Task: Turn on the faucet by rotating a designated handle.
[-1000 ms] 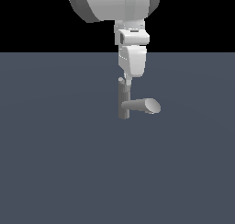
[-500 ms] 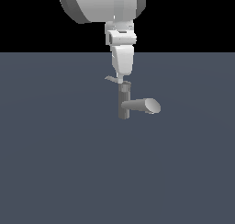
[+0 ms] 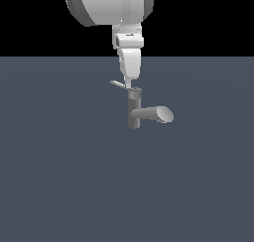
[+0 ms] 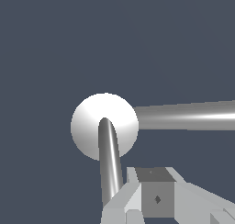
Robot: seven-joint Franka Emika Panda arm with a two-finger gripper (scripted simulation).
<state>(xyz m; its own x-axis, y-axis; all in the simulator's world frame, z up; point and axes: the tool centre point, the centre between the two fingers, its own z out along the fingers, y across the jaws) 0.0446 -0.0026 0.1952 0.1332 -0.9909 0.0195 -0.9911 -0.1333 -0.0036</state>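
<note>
Faucet: from my seat I see the faucet (image 3: 134,108) standing alone on the flat grey table (image 3: 59,176), about mid-scene in the exterior view, its round column upright.
Spout: the thick spout (image 3: 158,113) leaves the column partway up and points toward the exterior view's right, ending in a pale slant-cut face.
Handle: the handle (image 3: 118,83) is a thin, light-grey bar joined at the column's top, reaching toward the exterior view's left and a little upward from the top.
Arm: the white Panda arm (image 3: 111,8) comes down from the top of the exterior view, directly over the faucet.
Gripper: the gripper (image 3: 128,83) hangs tip-down just above the column's top, right beside the inner end of the handle. I cannot tell whether it is touching the bar, and I cannot tell from either view whether the fingers are apart or together.
Wrist view, faucet: looking down, I get a round pale cap (image 4: 104,126) where the column's top sits, with two grey bars leaving it at roughly a right angle to each other.
Wrist view, bars: one bar (image 4: 188,116) runs off to the frame's edge; the other (image 4: 110,163) runs toward the gripper body (image 4: 156,198) and passes alongside it. I cannot say for certain which of these is handle and which is spout.
</note>
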